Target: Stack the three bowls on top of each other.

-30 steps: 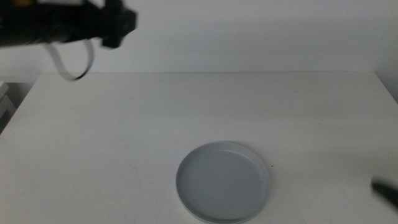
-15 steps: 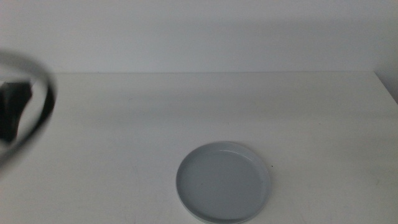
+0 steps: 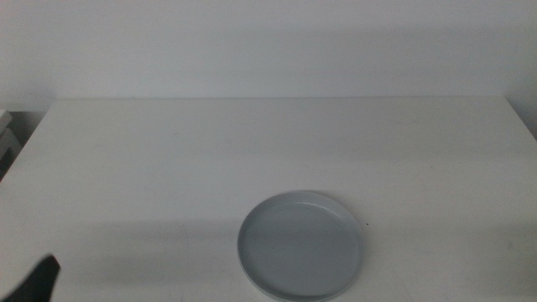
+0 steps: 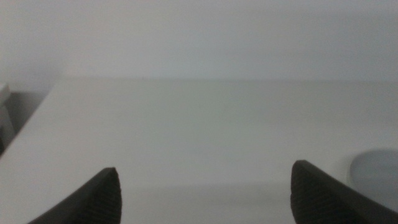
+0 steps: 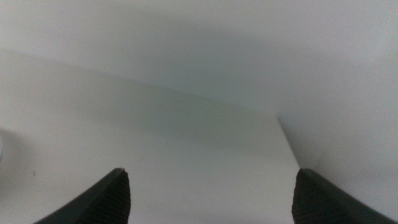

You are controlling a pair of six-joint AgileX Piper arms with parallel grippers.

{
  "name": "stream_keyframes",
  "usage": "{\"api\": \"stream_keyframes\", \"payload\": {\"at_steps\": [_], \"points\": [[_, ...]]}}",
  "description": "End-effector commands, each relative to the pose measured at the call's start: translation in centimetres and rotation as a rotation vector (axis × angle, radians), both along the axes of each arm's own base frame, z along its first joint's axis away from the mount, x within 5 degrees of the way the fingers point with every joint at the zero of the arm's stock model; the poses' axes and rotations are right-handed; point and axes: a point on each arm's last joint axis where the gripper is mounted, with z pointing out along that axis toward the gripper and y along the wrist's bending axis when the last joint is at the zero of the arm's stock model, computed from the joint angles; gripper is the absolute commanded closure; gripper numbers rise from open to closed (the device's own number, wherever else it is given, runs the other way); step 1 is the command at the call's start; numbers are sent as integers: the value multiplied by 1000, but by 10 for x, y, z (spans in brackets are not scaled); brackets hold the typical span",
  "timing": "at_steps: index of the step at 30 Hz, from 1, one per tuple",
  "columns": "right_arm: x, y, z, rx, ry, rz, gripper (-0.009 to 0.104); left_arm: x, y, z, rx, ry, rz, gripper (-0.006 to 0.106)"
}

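A grey bowl (image 3: 301, 245) sits on the white table (image 3: 277, 143) near its front edge, a little right of centre. A thin pale rim shows under its front edge. The white and mint green bowls do not show apart from it. My left gripper (image 3: 38, 281) is at the picture's bottom left corner, far from the bowl. In the left wrist view the left gripper (image 4: 203, 169) is open and empty, with the bowl's edge (image 4: 376, 171) off to one side. My right gripper (image 5: 211, 172) is open and empty over bare table and is out of the middle view.
A plain white wall (image 3: 277, 42) stands behind the table. The table's left edge (image 3: 25, 138) and right edge (image 3: 522, 117) are in view. A pale object (image 3: 7, 143) stands beyond the left edge.
My left arm has swung down from the back left to the bottom left corner. The right gripper's tip has left the middle view. The bowl has not moved.
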Motion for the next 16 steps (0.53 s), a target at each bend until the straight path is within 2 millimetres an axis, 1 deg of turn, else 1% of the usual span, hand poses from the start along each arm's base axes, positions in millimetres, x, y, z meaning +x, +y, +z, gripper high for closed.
{"api": "stream_keyframes", "payload": {"at_steps": [1,4,5,9,16], "points": [[0,-2,2,-23,-69,-20,27,-1,1,0,-23,-86,8,12],[-2,-1,-3,-32,-50,-13,27,-3,1,-16,-21,-70,7,12],[-3,-1,-2,-36,-57,-13,27,-3,1,-17,-18,-57,5,12],[-5,-1,-1,-37,-87,-13,27,-5,1,-12,-25,-116,8,12],[-5,-1,-1,-36,-80,-12,27,-5,1,-13,-23,-103,7,12]]}}
